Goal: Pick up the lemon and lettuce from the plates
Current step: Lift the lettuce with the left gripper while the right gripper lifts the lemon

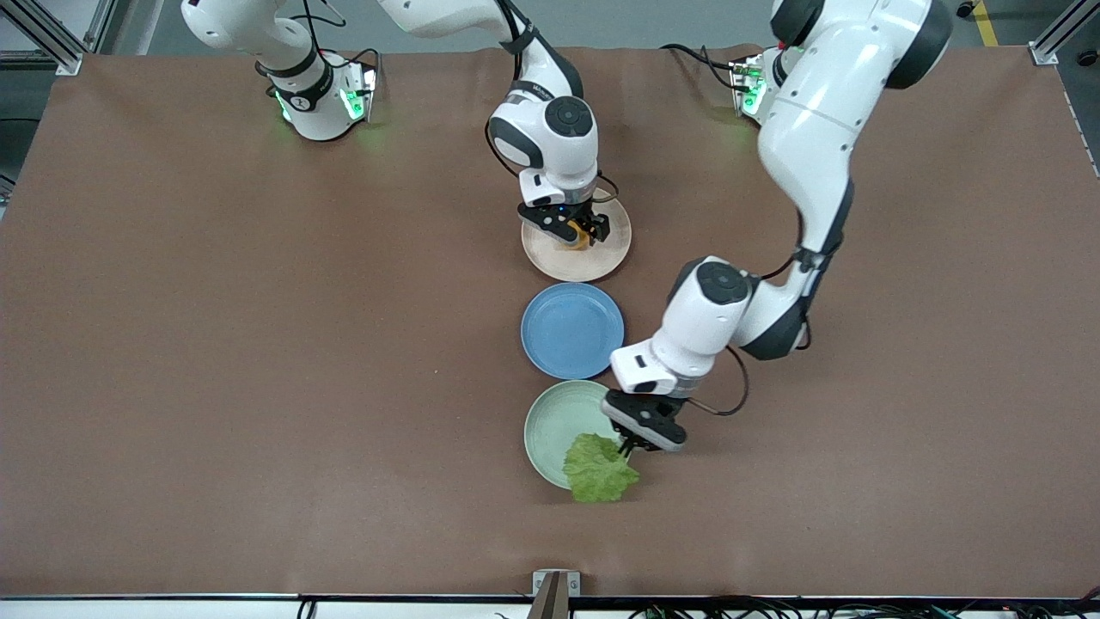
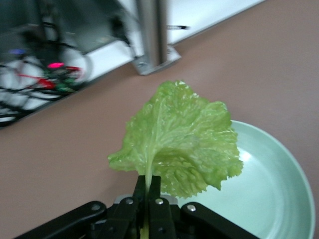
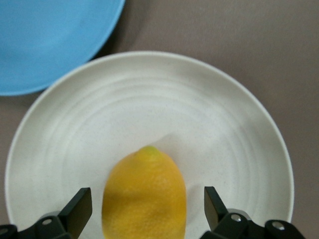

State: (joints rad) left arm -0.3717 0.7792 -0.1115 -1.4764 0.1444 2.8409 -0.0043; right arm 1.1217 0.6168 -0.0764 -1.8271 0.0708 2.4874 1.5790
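The lettuce is a crinkled green leaf over the near edge of the mint green plate. My left gripper is shut on its pale stem rib; in the left wrist view the leaf fans out from the gripper over the plate. The lemon lies on the beige-pink plate. My right gripper is open and low around it; in the right wrist view the lemon sits between the fingers, apart from both, on the plate.
A blue plate lies between the two plates, in one row with them; its rim shows in the right wrist view. A metal bracket stands at the table's near edge, seen also in the left wrist view. Brown table spreads around.
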